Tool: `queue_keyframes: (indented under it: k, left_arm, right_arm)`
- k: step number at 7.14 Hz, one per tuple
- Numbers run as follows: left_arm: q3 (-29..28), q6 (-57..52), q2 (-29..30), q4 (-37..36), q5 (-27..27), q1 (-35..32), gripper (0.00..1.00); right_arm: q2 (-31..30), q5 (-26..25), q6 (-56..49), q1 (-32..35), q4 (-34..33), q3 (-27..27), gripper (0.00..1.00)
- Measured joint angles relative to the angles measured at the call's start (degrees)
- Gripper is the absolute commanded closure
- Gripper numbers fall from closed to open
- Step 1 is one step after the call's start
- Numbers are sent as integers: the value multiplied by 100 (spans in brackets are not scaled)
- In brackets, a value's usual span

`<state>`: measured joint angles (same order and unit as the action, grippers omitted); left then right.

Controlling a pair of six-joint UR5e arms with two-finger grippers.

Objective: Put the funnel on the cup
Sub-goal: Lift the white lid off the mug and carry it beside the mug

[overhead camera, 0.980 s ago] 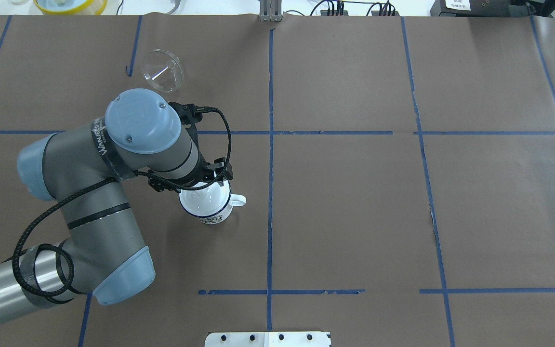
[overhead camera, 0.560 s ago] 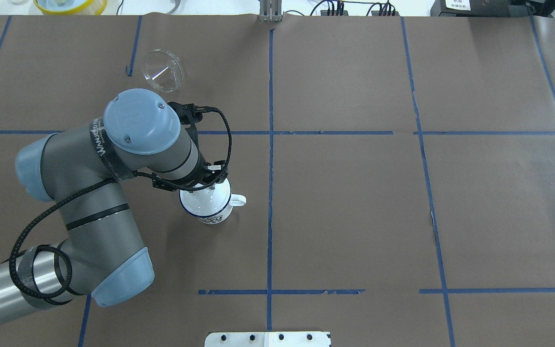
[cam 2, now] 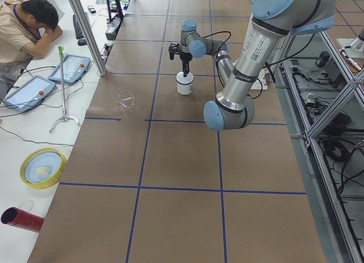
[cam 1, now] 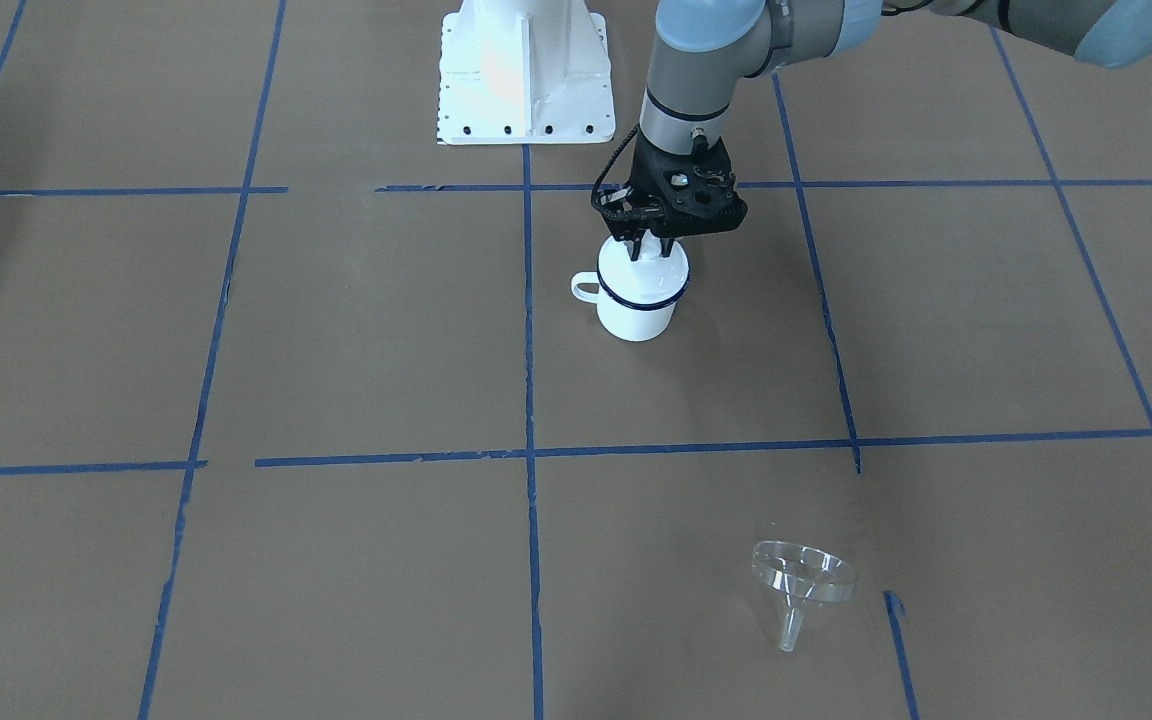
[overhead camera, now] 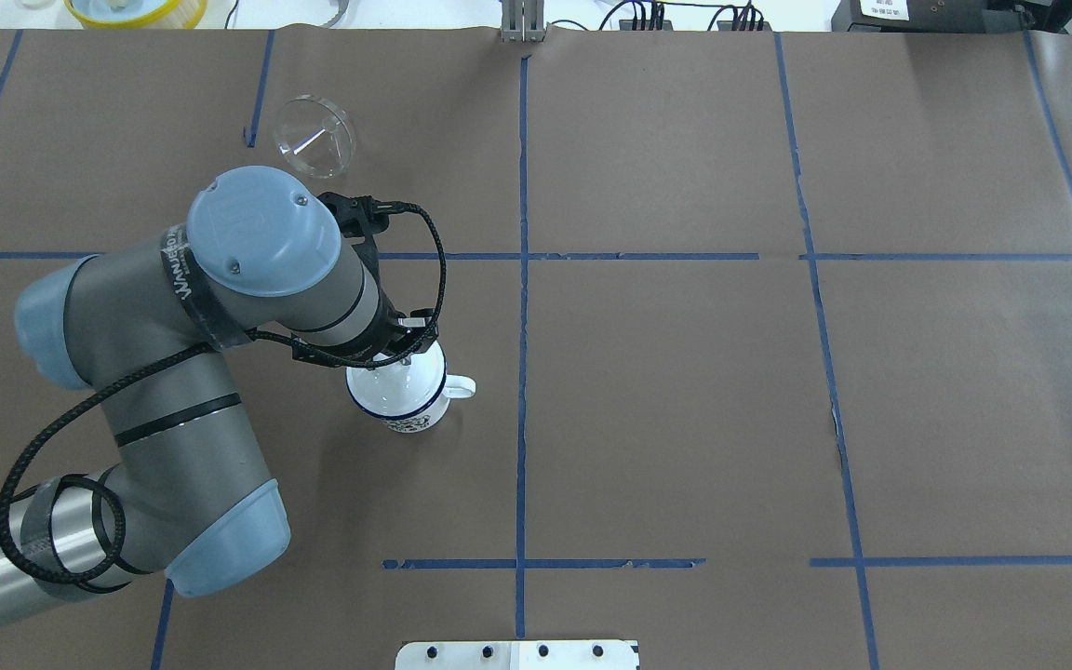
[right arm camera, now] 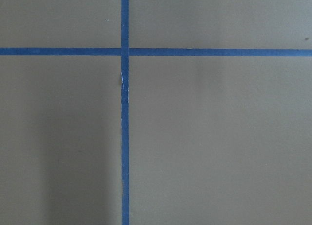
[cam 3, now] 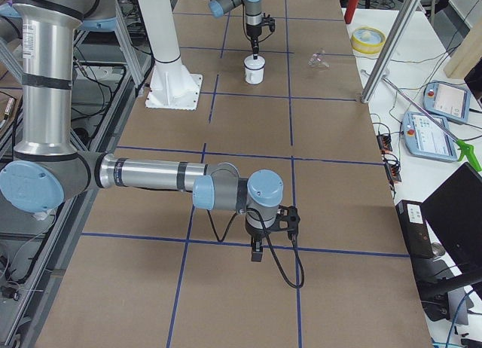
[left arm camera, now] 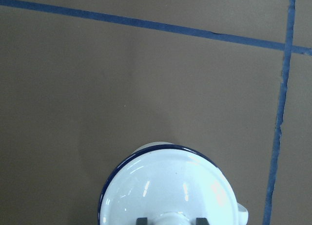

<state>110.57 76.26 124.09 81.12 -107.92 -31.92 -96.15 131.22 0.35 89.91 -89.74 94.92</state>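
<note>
The cup, a white enamel mug with a dark blue rim, stands upright near the table's middle, handle to one side. A white round knobbed lid sits on it. My left gripper points straight down over the cup, and in the left wrist view its fingertips are shut on either side of the lid's knob. The clear funnel lies on its side on the paper, well apart from the cup; it also shows in the overhead view. My right gripper hangs low over bare paper far from both; I cannot tell whether it is open.
The white arm base plate is bolted behind the cup. Blue tape lines cross the brown paper. A yellow bowl, a red cylinder and a seated operator are off the table's far edge.
The left gripper's fingers have closed in over the cup. The left arm's wrist and elbow have shifted slightly. Cup and funnel have not moved.
</note>
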Motion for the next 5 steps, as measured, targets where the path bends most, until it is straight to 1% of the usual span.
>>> queue_keyframes:
  k: [2,3,5]
  left_arm:
    - [543,-429,-53,-530,-17,-259,100]
    - [884,-701,-236,-675,-21,-395,100]
    - [1463,-1495,-996,-673,-44,-528,100]
  right_arm:
    - [0,0,0,0,0,0,0]
    - [0,0,0,0,0,0,0]
    - [0,0,0,0,0,0,0]
